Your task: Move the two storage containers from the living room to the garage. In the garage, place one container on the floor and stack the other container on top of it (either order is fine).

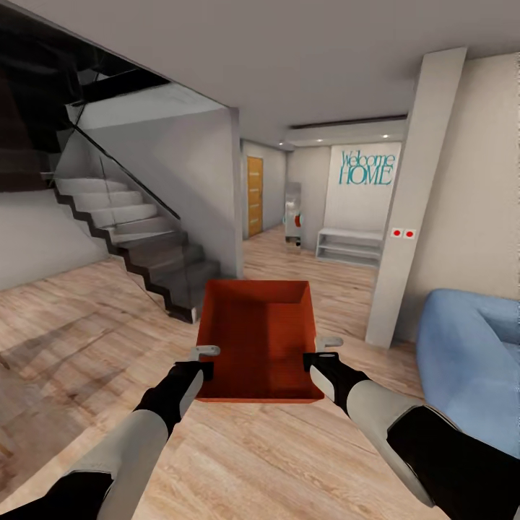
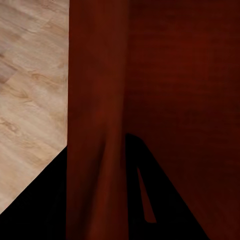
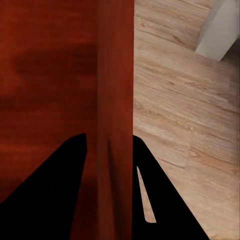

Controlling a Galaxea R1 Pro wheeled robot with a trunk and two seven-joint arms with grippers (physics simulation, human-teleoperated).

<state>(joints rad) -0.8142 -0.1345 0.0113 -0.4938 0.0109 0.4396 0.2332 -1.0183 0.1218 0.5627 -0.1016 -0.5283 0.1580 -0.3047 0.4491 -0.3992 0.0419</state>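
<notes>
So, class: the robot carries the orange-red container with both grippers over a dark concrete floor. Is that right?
Not quite. The storage container is held by the left gripper and right gripper, but the head view shows a light wood plank floor.

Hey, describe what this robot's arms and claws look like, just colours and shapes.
Both arms are built alike: light grey rounded forearm shells between black sections, narrowing into black wrists. The left claw and right claw end in thin pale grey fingers. In the wrist views the fingers appear as black tapering wedges. No cables or markings are visible.
</notes>
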